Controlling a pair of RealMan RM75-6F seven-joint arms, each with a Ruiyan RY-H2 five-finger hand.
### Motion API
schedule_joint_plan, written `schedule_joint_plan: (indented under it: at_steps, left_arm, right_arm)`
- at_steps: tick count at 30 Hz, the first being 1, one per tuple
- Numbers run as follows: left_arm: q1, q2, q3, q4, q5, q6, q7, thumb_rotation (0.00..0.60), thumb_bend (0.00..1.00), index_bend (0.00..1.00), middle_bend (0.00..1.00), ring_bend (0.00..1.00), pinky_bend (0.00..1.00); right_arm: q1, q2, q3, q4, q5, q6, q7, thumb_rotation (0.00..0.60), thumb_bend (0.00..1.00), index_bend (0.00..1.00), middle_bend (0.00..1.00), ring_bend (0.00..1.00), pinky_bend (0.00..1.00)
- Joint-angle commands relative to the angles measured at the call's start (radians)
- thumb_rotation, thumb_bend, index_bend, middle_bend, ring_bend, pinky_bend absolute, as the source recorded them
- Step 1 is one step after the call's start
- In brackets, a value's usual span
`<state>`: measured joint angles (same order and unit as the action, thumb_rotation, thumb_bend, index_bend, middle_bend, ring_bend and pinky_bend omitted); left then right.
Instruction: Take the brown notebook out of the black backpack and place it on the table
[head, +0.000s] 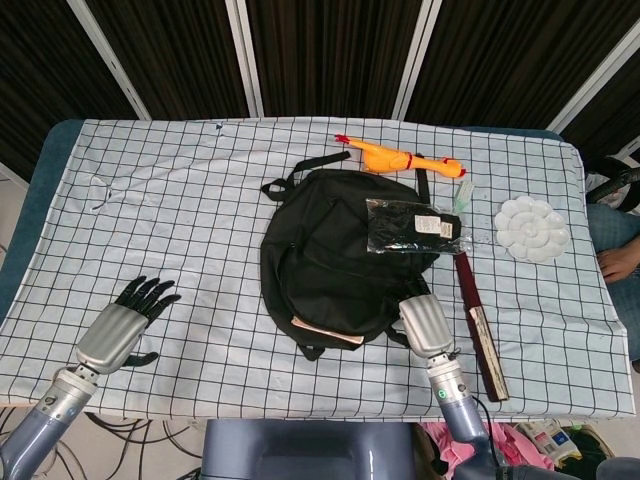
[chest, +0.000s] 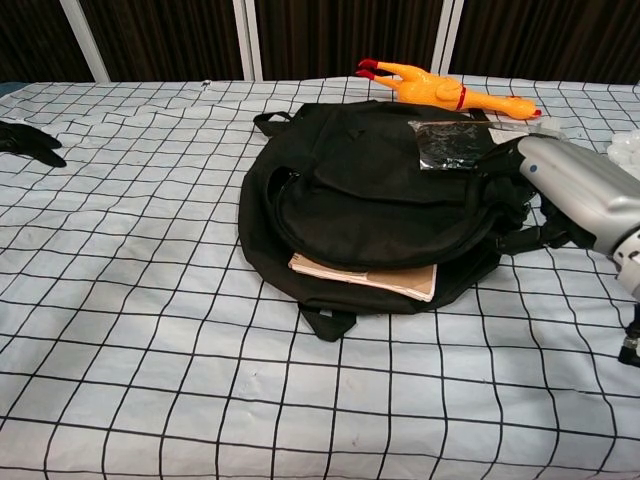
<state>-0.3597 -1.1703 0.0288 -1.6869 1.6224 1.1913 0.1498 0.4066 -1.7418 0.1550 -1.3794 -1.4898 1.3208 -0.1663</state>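
While the black backpack (head: 345, 255) is lying flat on the checked table (head: 200, 200), the brown notebook (chest: 365, 275) is poking out of its near opening. Right hand (head: 425, 322) is pressing against the backpack's near right edge, fingers hidden, grasp impossible to tell; left hand (head: 125, 325) is moving above the table, well apart, fingers spread, holding nothing.
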Motion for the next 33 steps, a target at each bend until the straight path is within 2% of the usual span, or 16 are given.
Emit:
schedule_joint_plan:
  at_steps: [1, 6, 11, 13, 16, 25, 33]
  left_arm:
    - [-0.012, -0.011, 0.0, 0.01, 0.003, -0.014, -0.008, 0.6, 0.09, 0.15, 0.08, 0.0, 0.0]
    - [-0.033, -0.043, 0.001, 0.024, 0.021, -0.03, -0.019, 0.6, 0.11, 0.16, 0.1, 0.0, 0.0]
    - [-0.074, -0.089, -0.005, 0.039, 0.023, -0.082, -0.02, 0.6, 0.11, 0.17, 0.11, 0.0, 0.0]
    - [-0.104, -0.131, -0.014, 0.054, 0.035, -0.109, -0.013, 0.6, 0.11, 0.17, 0.13, 0.01, 0.0]
    - [-0.133, -0.189, -0.031, 0.083, 0.034, -0.129, 0.004, 0.6, 0.11, 0.17, 0.14, 0.01, 0.0]
    - [-0.205, -0.369, -0.109, 0.193, -0.017, -0.146, 0.008, 0.6, 0.11, 0.19, 0.2, 0.07, 0.11]
    - [-0.266, -0.465, -0.158, 0.28, -0.06, -0.169, -0.028, 0.6, 0.11, 0.24, 0.24, 0.1, 0.2]
  right_arm:
    - [0.029, 0.042, 0.039, -0.055, 0.045, -0.055, 0.012, 0.6, 0.51, 0.61, 0.46, 0.18, 0.08]
    - [0.068, 0.101, 0.098, -0.118, 0.107, -0.122, 0.004, 0.6, 0.51, 0.61, 0.46, 0.19, 0.08]
    - [0.116, 0.162, 0.18, -0.175, 0.229, -0.221, 0.034, 0.6, 0.51, 0.62, 0.47, 0.19, 0.08]
    - [0.148, 0.185, 0.226, -0.168, 0.295, -0.274, 0.041, 0.6, 0.51, 0.62, 0.47, 0.2, 0.08]
    - [0.183, 0.204, 0.263, -0.157, 0.363, -0.317, 0.037, 0.6, 0.51, 0.62, 0.47, 0.21, 0.08]
    - [0.23, 0.212, 0.277, -0.143, 0.42, -0.302, -0.001, 0.6, 0.51, 0.62, 0.47, 0.21, 0.08]
    - [0.246, 0.214, 0.271, -0.149, 0.444, -0.275, -0.016, 0.6, 0.51, 0.62, 0.47, 0.21, 0.08]
